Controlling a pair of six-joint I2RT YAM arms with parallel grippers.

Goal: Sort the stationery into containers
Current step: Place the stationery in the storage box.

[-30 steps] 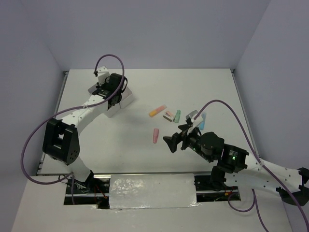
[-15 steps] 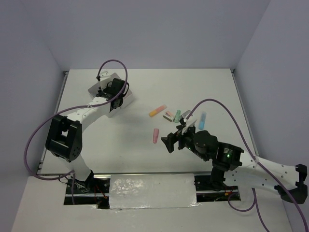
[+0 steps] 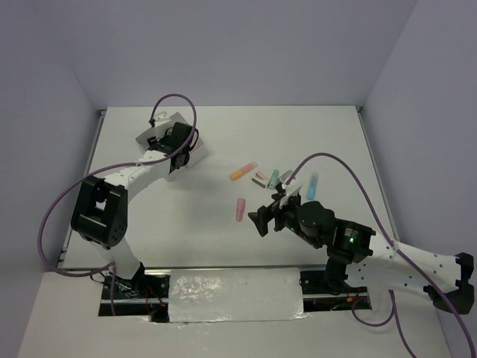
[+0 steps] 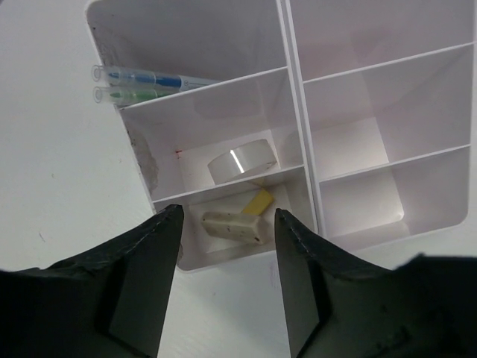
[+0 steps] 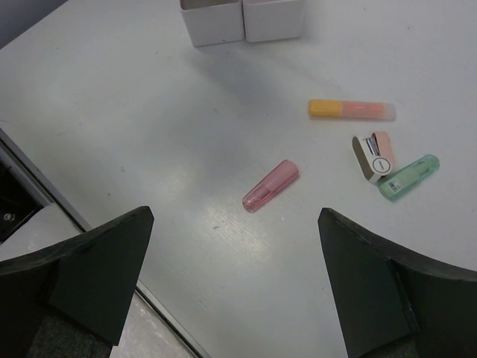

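Starting at the upper left of the top view, the containers are seen under the left gripper. Its fingers are held apart, with nothing between them. In the left wrist view, two thin pens are laid in the top box, the tape ring in the middle box and small erasers in the bottom box.

In the middle of the table, five things are not yet put away: the pink marker, orange marker, white and pink stapler, green marker and light blue marker.

At the lower right, the right gripper is spread wide and empty. About half the job is judged done.
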